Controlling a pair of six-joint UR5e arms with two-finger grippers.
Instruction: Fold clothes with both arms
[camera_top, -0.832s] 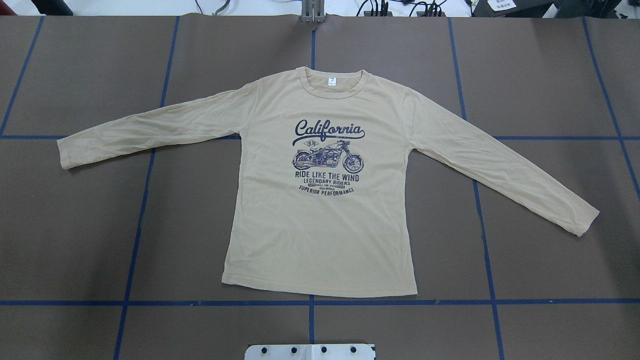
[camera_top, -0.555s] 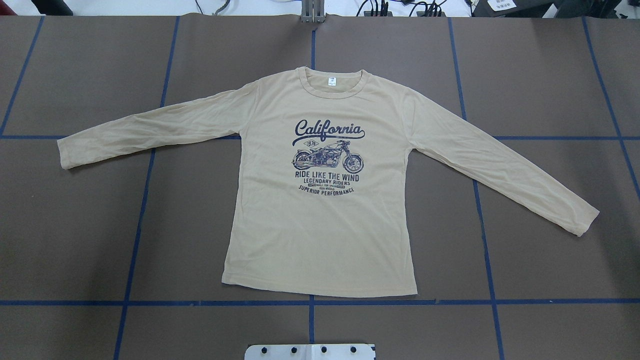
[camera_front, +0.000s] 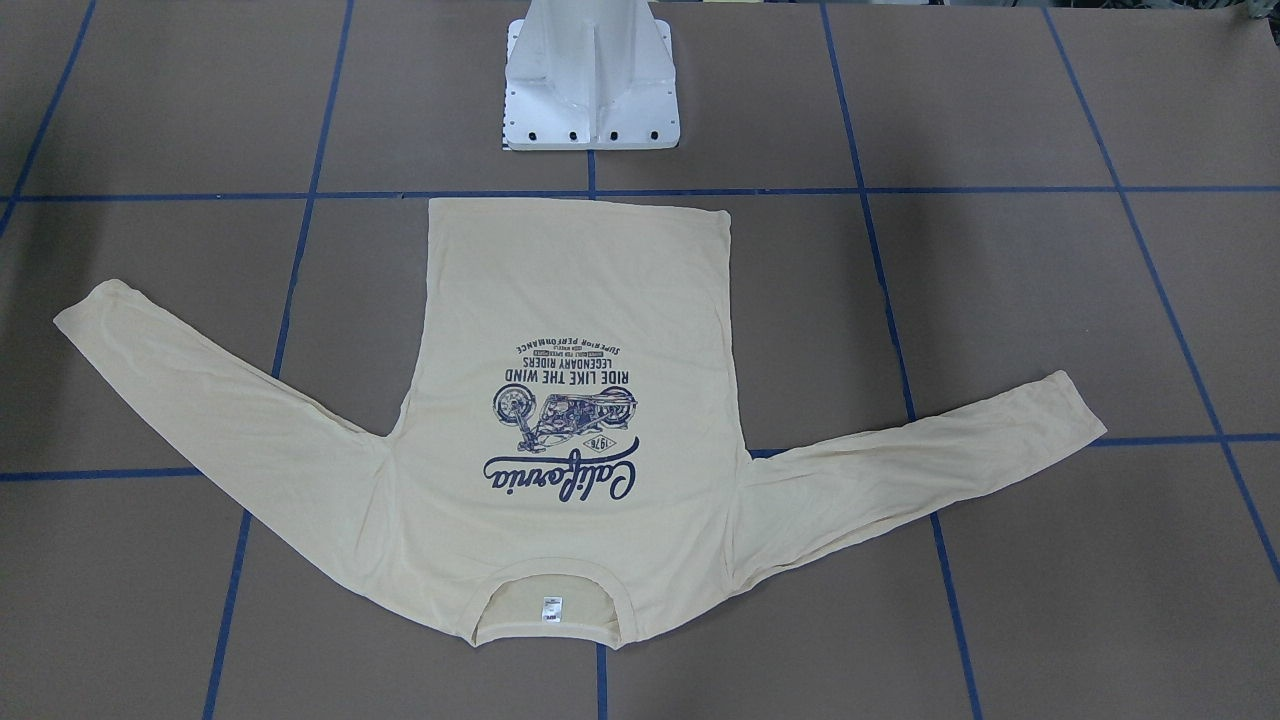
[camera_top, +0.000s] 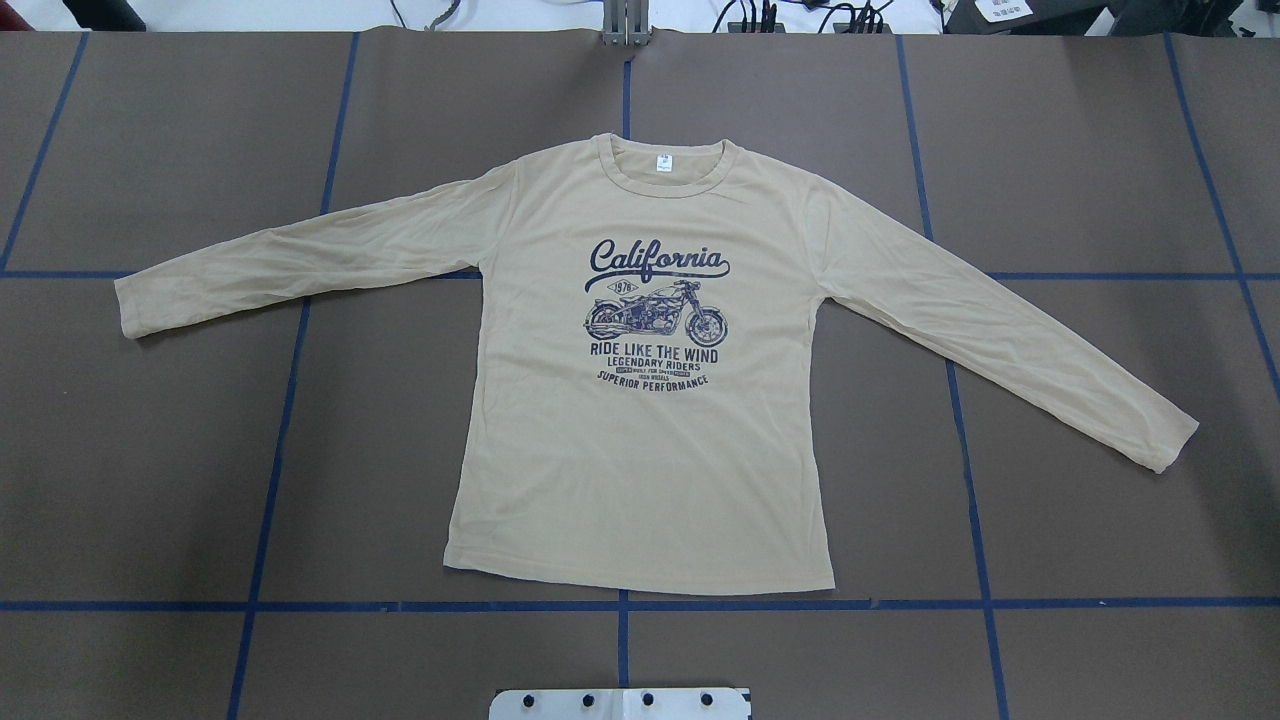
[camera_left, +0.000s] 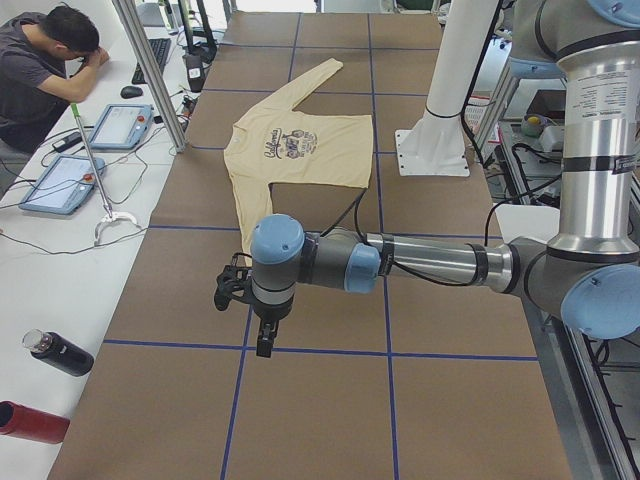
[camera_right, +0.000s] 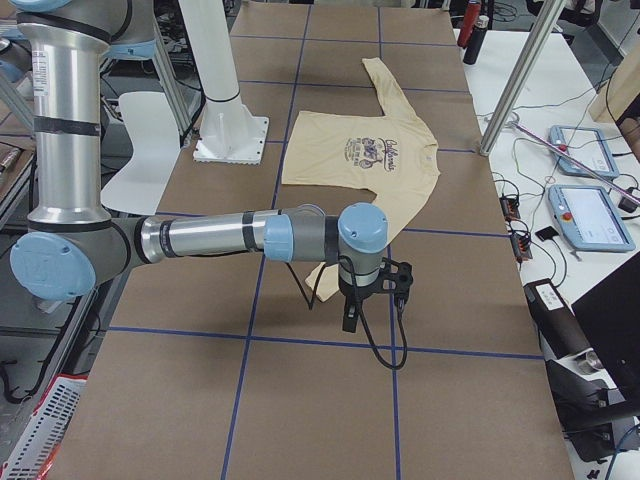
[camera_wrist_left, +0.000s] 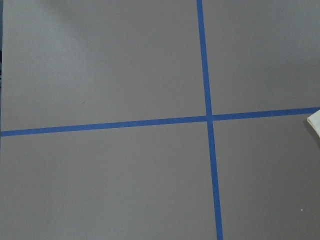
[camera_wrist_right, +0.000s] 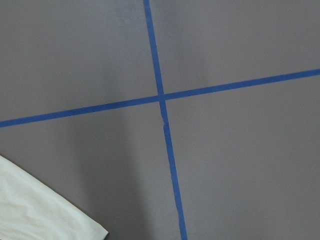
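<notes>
Right now: long-sleeved shirt (camera_top: 640, 450) flat, print up, mid-table (camera_top: 150, 450), hem at robot's edge | no fold yet, all folding remains | left gripper (camera_left: 262, 335), right gripper (camera_right: 348, 318) hover beyond cuffs, touching nothing; jaw spread can't be told.

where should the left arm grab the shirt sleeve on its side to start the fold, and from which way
On the shirt, pinch the cuff of the robot's-left sleeve, coming down from the outer end with the left tool. The sleeve lies flat and stretched outward, so the cuff is a free edge with bare table beyond it, likely easiest to lift and carry inward.
</notes>
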